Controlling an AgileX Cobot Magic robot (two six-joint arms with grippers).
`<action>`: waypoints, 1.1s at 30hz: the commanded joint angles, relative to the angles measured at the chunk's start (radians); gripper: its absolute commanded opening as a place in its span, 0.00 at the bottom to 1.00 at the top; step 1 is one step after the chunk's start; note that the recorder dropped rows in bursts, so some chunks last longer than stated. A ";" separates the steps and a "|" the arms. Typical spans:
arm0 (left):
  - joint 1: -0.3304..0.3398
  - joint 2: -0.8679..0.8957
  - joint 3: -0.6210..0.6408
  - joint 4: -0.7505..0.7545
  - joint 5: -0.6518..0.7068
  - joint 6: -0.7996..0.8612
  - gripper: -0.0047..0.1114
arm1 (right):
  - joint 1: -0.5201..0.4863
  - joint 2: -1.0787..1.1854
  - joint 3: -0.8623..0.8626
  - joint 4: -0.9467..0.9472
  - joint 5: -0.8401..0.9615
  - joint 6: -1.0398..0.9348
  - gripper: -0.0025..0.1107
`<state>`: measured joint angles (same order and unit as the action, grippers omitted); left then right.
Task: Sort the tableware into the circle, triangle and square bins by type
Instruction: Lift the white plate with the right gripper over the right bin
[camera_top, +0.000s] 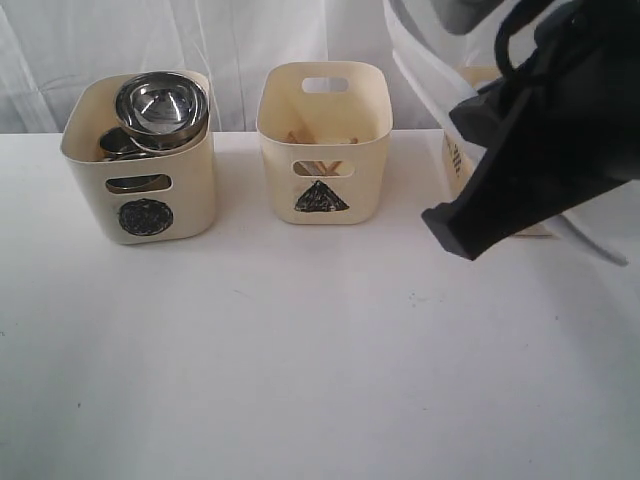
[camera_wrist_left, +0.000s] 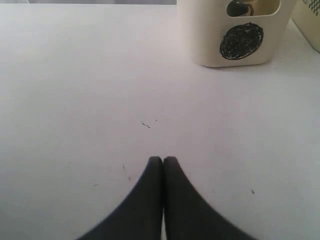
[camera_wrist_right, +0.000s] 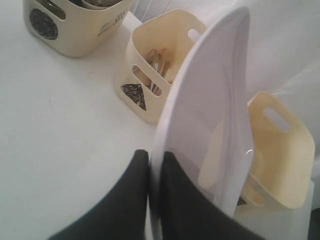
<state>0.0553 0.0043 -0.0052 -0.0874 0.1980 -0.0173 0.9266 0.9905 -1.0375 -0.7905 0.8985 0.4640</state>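
White square plate (camera_wrist_right: 210, 115), one only, stands on edge at the third of three bins (camera_wrist_right: 282, 165), its rim pinched by the right gripper (camera_wrist_right: 150, 152). Left gripper (camera_wrist_left: 163, 159) is closed and empty over the table (camera_wrist_left: 75, 100).

The left tool (camera_wrist_left: 163, 160) has its fingers pressed together, while the raised right tool (camera_wrist_right: 155, 154) pinches with a narrow gap.

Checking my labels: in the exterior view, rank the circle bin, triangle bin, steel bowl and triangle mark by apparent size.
Largest: circle bin and triangle bin, which look alike, so unranked.
Next: steel bowl.
Smallest: triangle mark.
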 joint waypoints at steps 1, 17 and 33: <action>0.001 -0.004 0.005 -0.007 -0.004 -0.004 0.04 | -0.004 -0.012 -0.024 -0.108 -0.021 -0.024 0.02; 0.001 -0.004 0.005 -0.007 -0.004 -0.004 0.04 | -0.198 0.024 -0.048 -0.130 -0.165 -0.090 0.02; 0.001 -0.004 0.005 -0.007 -0.004 -0.004 0.04 | -0.488 0.174 -0.048 -0.099 -0.527 -0.120 0.02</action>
<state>0.0553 0.0043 -0.0052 -0.0874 0.1980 -0.0173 0.4838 1.1504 -1.0720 -0.8521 0.4878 0.3696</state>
